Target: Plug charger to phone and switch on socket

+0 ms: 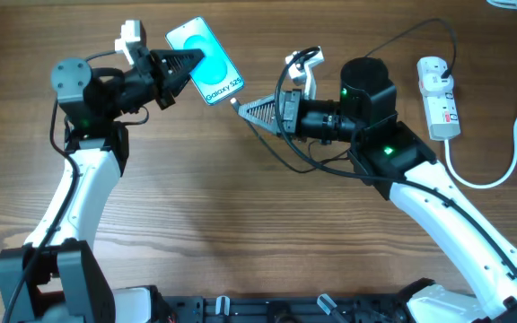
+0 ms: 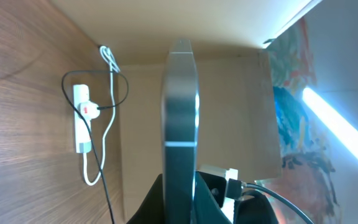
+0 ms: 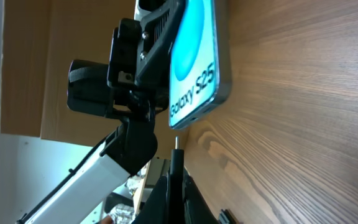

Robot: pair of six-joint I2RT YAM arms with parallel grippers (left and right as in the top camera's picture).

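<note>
Pointing charger point(image 3: 176, 158) at phone point(image 1: 206, 61), socket point(image 1: 440, 97) apart

Left gripper point(image 1: 193, 63), right gripper point(image 1: 242, 108) (both clamped)

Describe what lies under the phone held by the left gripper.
Wooden table lies beneath the tilted phone; its corner is well clear of the wood. The charger plug tip, pinched in the right gripper, points at its lower edge. The phone's back is covered.
</note>
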